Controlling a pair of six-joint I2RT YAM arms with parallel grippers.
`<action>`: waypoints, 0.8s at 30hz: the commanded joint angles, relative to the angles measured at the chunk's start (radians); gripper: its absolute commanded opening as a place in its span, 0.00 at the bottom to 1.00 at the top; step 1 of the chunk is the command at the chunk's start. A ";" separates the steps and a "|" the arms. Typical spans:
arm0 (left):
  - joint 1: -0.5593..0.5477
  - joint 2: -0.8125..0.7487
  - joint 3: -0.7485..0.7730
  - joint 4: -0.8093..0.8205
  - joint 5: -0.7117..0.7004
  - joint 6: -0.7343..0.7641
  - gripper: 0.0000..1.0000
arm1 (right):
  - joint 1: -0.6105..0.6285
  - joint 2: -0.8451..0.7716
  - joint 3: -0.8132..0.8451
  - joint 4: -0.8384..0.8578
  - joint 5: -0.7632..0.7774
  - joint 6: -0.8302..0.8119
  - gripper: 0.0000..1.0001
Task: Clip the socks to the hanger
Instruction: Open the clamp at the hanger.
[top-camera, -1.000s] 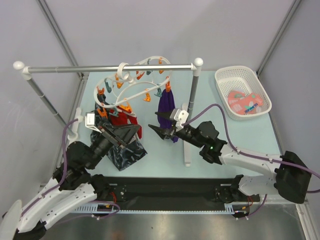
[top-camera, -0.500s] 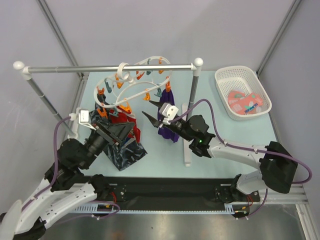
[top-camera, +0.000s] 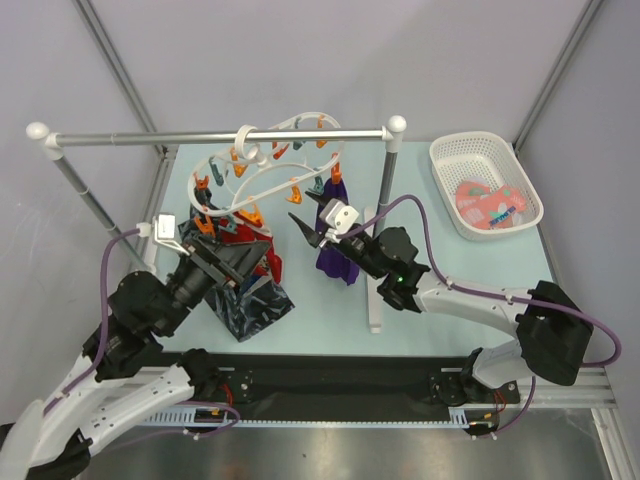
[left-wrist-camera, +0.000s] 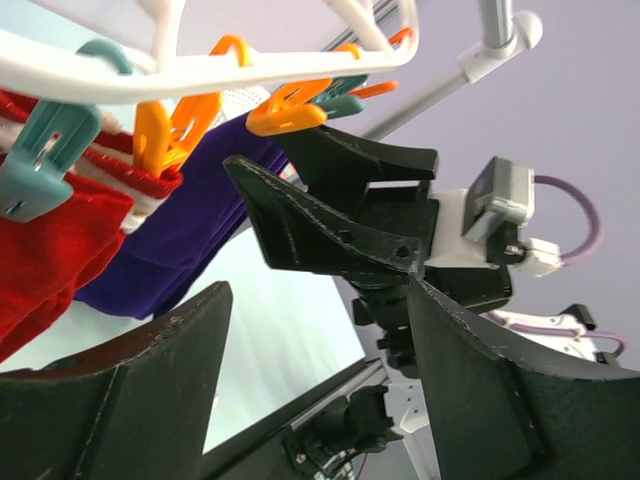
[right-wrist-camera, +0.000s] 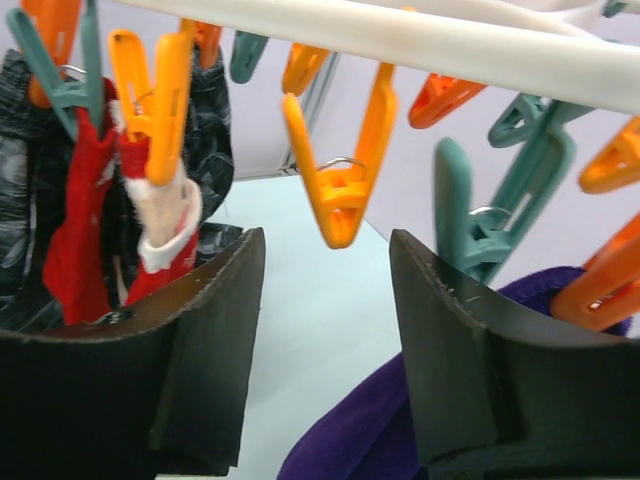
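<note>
The white oval hanger (top-camera: 262, 172) hangs by its hook from the grey rail, with orange and teal pins dangling. Red socks (top-camera: 240, 236) hang clipped on its left side; they also show in the left wrist view (left-wrist-camera: 45, 250) and the right wrist view (right-wrist-camera: 78, 235). A salmon-pink sock (top-camera: 486, 206) lies in the basket. My left gripper (top-camera: 262, 258) is open and empty beside the red socks. My right gripper (top-camera: 306, 214) is open and empty, its jaws just under a free orange pin (right-wrist-camera: 340, 170).
A purple cloth (top-camera: 333, 215) hangs on the hanger's right side, behind my right gripper. A dark navy patterned cloth (top-camera: 250, 300) hangs below the red socks. The grey rail (top-camera: 150, 138) stands on grey posts. The white basket (top-camera: 447, 160) sits at the back right.
My right gripper has risen and moved back to just under the hanger's pins. My left arm has shifted slightly back and left.
</note>
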 joint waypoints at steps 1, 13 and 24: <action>-0.005 0.053 0.067 -0.024 0.006 -0.051 0.78 | -0.018 0.011 0.044 0.085 0.017 -0.011 0.59; -0.005 0.179 0.225 -0.172 -0.019 -0.249 0.79 | -0.032 0.017 0.057 0.134 -0.040 0.063 0.54; -0.005 0.295 0.361 -0.235 0.000 -0.301 0.77 | -0.029 0.022 0.068 0.128 -0.071 0.113 0.46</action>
